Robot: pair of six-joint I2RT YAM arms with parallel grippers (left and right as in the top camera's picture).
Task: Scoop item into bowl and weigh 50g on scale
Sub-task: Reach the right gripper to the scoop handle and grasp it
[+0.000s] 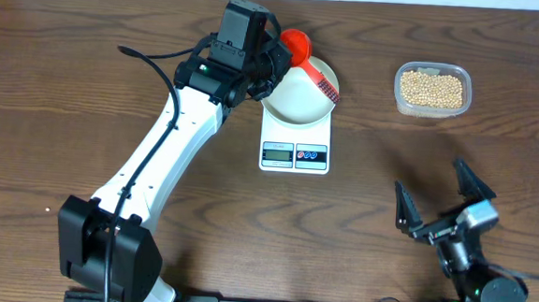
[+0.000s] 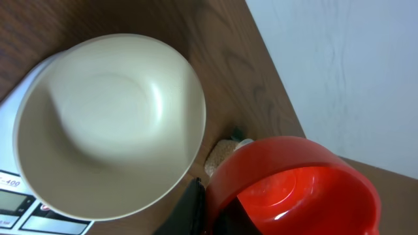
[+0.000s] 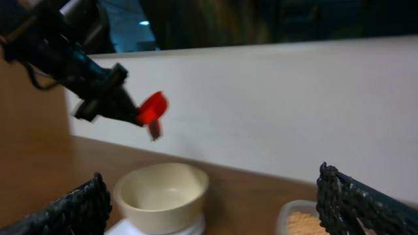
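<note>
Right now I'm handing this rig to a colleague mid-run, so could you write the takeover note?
Left gripper: fingers shut on the red scoop, held at the far rim of the bowl; the scoop looks empty.
Right gripper: fingers open, holding nothing, moving at the near right.
The bowl sits on the scale, empty. The beans are in the clear tub, right of the scale.
Done: scoop in hand, bowl on scale.
Left: scoop beans into the bowl to 50 g. The display is unreadable here.
</note>
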